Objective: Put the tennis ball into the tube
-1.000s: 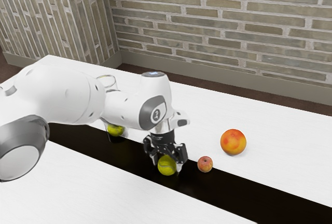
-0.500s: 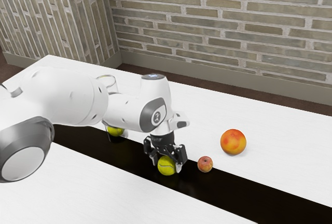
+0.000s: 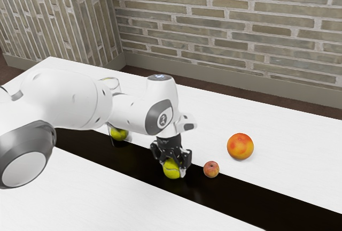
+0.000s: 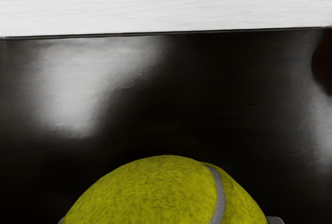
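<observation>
Tennis ball (image 3: 171, 172), round, gripped in the tool (image 3: 173, 169), seam (image 4: 220, 195) curved

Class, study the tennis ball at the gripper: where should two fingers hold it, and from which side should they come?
Probably best from above, one finger on each of two opposite sides, at the widest part of the tennis ball. It is round with no handle, so pinching higher might let it slip. The gripper points down at it this way.

The gripper (image 3: 173, 172) grips one ball (image 3: 171, 167) at the dark strip (image 3: 240, 194); another ball (image 3: 118, 133) sits in the clear tube (image 3: 115, 87). A small fruit (image 3: 211, 169) and a bigger fruit (image 3: 240, 146) lie toward the exterior view's right.
</observation>
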Controlling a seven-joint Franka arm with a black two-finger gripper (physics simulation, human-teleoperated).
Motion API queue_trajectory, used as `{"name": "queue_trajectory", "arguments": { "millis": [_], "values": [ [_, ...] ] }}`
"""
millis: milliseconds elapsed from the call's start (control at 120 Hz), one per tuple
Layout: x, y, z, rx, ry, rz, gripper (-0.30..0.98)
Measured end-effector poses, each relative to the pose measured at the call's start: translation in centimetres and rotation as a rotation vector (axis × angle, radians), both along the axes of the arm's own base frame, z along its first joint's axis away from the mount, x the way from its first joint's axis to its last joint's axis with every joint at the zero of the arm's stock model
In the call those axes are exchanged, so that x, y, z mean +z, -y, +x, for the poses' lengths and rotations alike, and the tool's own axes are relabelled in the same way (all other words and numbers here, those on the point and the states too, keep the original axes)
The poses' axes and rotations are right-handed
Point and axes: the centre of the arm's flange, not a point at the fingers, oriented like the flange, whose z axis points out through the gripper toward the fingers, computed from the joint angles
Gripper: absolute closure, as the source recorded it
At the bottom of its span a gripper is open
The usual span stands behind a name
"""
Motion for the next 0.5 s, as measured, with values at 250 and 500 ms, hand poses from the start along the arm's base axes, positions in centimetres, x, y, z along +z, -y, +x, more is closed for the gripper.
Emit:
{"name": "queue_trajectory", "arguments": {
  "millis": [250,500],
  "values": [
    [5.3,0.1,2.1,-0.056,0.097,0.041,0.38],
    [14.4,0.6,4.7,-0.154,0.238,0.155,0.42]
  ]
}}
